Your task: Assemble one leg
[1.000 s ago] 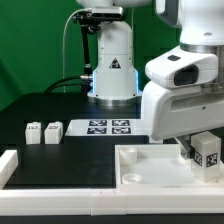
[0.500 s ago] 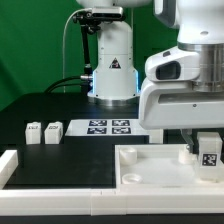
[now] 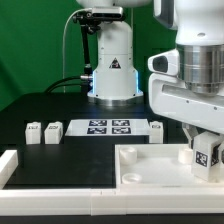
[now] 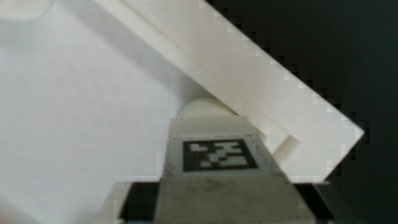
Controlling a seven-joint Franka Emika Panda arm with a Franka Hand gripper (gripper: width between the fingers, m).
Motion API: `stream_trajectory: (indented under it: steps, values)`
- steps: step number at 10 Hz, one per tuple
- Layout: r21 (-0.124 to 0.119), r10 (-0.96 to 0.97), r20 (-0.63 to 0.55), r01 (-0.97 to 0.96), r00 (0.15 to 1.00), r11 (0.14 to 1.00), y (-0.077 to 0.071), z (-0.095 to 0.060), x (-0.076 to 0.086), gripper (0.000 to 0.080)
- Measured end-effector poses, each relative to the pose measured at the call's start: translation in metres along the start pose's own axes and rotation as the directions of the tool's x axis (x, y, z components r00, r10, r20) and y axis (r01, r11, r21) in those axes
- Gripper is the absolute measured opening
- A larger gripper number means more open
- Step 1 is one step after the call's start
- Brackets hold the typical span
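My gripper (image 3: 205,152) is shut on a leg (image 3: 208,157), a stubby white block with a black-and-white tag, and holds it upright at the near right corner of the large flat white panel (image 3: 150,165). In the wrist view the leg (image 4: 219,150) stands between my dark fingers (image 4: 153,200), with its tip against the panel (image 4: 71,110) beside a raised white edge (image 4: 267,80). Two more legs (image 3: 33,131) (image 3: 53,130) stand on the black table at the exterior view's left. A third (image 3: 157,128) stands behind the panel.
The marker board (image 3: 108,126) lies behind the panel at the middle. A white raised rail (image 3: 12,165) runs along the table's front and left side. The robot base (image 3: 112,70) stands at the back.
The arm has shifted toward the exterior view's right and turned a little. The held leg has turned in place at the panel's corner. The leg behind the panel has come into view.
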State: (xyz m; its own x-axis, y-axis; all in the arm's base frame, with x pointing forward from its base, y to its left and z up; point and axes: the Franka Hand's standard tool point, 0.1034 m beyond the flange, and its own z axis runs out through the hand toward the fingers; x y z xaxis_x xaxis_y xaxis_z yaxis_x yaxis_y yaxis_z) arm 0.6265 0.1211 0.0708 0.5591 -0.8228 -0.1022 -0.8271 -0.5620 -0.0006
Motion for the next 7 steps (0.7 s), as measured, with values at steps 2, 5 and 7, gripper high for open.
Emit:
stream_trajectory:
  steps: [2,5,7]
  values:
    - [0.000,0.090,0.001,-0.090,0.996,0.996,-0.0002,0.0002,-0.0005,0.0291]
    - [0.001,-0.024,0.001,0.024,1.000,1.000,-0.0002,0.0000,-0.0001,0.0602]
    - [0.000,-0.316,0.000,0.316,0.949,0.949,0.0010,0.0002,0.0024,0.0635]
